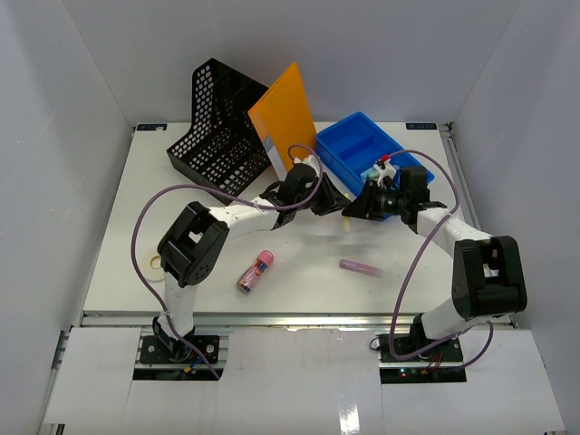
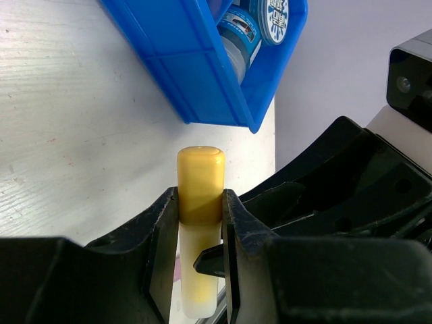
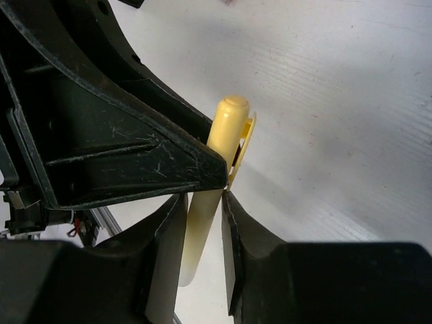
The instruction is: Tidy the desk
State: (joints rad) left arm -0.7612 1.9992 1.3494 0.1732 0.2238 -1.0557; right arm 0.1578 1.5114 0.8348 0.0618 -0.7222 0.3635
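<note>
**A:** Where was the surface [image 1: 308, 237] in all this?

**B:** It lay flat under both arms, white, running out to the walls on either side, with an aluminium rail [image 1: 299, 319] along its near edge.

**A:** And the left end effector [image 2: 201, 201]?

**B:** Clenched on a yellow marker [image 2: 200, 177], with the capped end poking out past the fingertips toward the blue tray [image 1: 349, 145].

**A:** The right end effector [image 3: 204, 201]?

**B:** Its fingers were pressed to the same marker from the other side, so both arms gripped it at once, above the surface just in front of the tray.

**A:** What was in the tray?

**B:** Round containers with blue-and-white labels [image 2: 270, 20], packed into one end.

**A:** Anything else lying about?

**B:** A pink-capped tube [image 1: 256, 271] and a purple pen [image 1: 360, 267] lay loose near the front, well apart from each other. At the back left stood a black mesh file holder [image 1: 217, 127], with an orange sheet [image 1: 285, 113] leaning beside it.
</note>
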